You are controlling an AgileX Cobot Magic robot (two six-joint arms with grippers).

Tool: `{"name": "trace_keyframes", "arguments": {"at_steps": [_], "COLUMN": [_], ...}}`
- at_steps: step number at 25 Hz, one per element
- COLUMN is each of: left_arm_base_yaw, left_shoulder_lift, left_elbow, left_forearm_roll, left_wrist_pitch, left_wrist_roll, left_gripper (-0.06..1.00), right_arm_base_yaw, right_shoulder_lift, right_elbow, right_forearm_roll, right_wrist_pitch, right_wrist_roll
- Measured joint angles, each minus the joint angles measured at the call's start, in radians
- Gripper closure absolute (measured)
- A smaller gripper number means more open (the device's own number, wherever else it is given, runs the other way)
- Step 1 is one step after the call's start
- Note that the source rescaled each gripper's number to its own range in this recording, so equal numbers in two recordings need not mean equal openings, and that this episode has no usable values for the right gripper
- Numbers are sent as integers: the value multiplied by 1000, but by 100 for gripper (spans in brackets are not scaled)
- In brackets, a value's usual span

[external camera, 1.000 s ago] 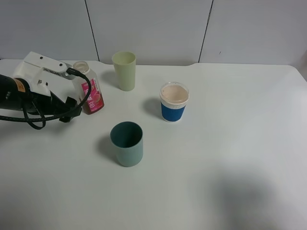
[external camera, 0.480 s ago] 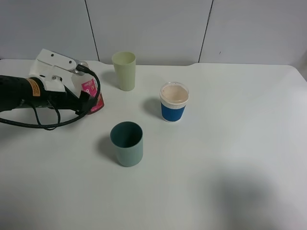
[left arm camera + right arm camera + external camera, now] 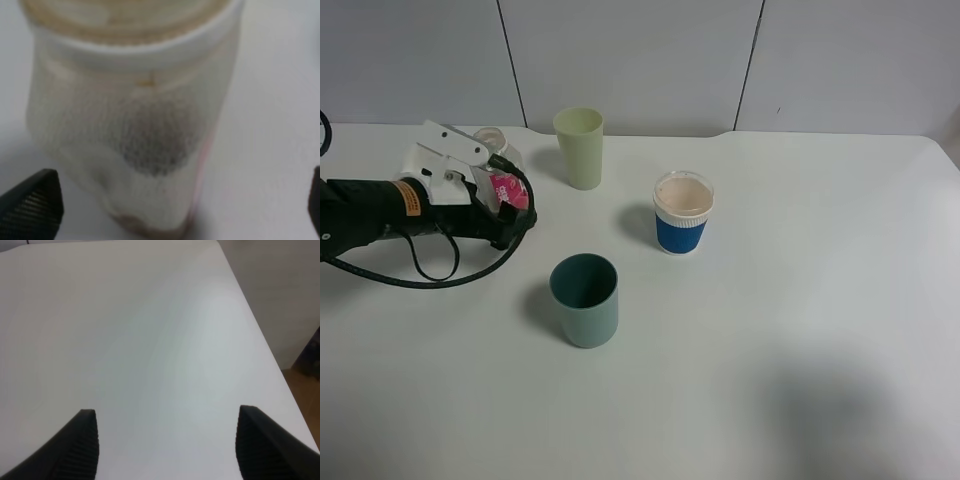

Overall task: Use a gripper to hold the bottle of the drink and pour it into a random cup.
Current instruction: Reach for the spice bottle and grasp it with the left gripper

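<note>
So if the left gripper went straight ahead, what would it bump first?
The bottle: in the left wrist view it stands right ahead of the left gripper, between its open fingers. Contact is too blurry to judge.

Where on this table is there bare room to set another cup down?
Bare: the table right of the paper cup, and the front edge before the teal cup. Crowded: back left, around the left gripper, bottle and yellow-green cup.
</note>
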Motion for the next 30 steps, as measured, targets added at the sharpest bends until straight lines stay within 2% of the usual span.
{"name": "trace_keyframes", "arguments": {"at_steps": [7,18,20,25,28,30], "left_arm_base_yaw": [54,63,63,64,64,64], "left_shoulder_lift": [96,192,204,205,205,205], "left_elbow": [-1,0,0,0,-1,-1], "left_forearm_roll": [18,18,18,18,16,7], "left_wrist_pitch": [-174,-346,-362,-380,-393,-394], "left_wrist_roll": [3,92,93,101,104,104], "left_gripper": [-6,-6,-3,20,45,73], "right_arm_base_yaw": [0,0,0,0,0,0], "right_shoulder_lift": [0,0,0,0,0,0], "right_elbow": [0,0,0,0,0,0], "right_forearm_roll": [0,0,0,0,0,0], "right_wrist_pitch": [0,0,0,0,0,0], "right_wrist_roll": [0,0,0,0,0,0]}}
